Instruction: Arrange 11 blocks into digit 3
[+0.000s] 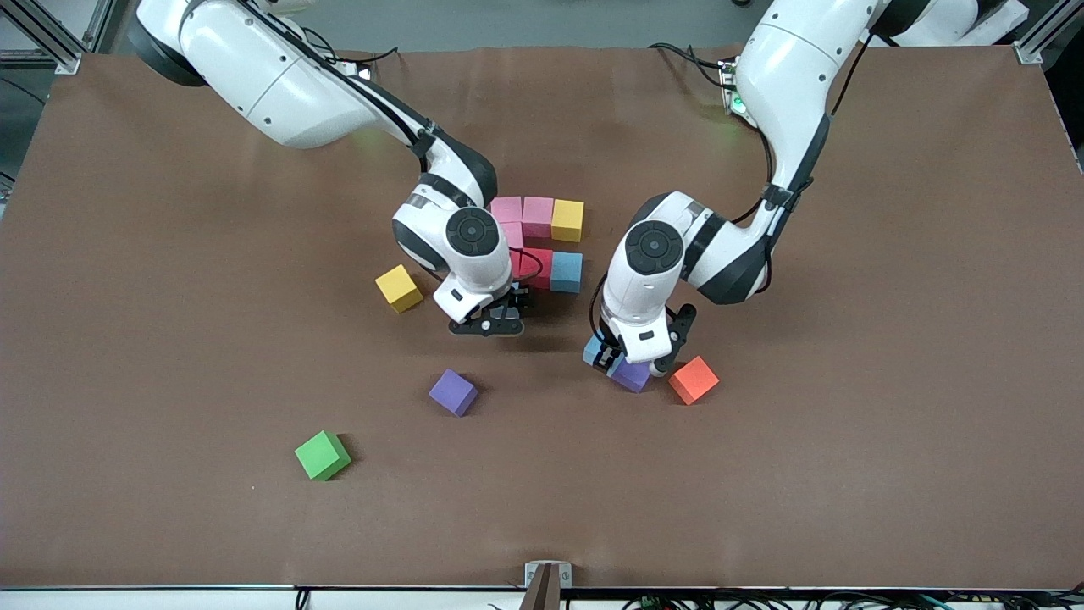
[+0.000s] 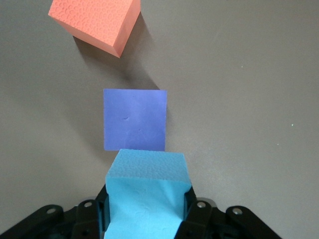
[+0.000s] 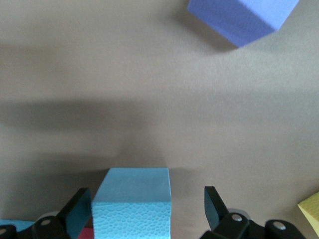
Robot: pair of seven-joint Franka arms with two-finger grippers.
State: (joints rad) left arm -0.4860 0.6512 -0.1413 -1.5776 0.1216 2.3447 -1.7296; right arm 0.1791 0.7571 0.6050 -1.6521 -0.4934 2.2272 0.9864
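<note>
Two tools work the table (image 1: 169, 254). The left tool (image 2: 145, 209) is clamped on a light blue cube (image 2: 145, 191) above a purple cube (image 2: 134, 119), beside the orange cube (image 1: 694, 379). The right tool (image 3: 148, 204) stands wide open around another light blue cube (image 3: 133, 201) at the cluster (image 1: 542, 241).

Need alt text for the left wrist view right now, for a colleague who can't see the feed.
The left gripper is shut on a light blue cube, held above the brown table. Just past it a purple cube lies flat on the table, and an orange cube sits farther along, turned at an angle.
</note>
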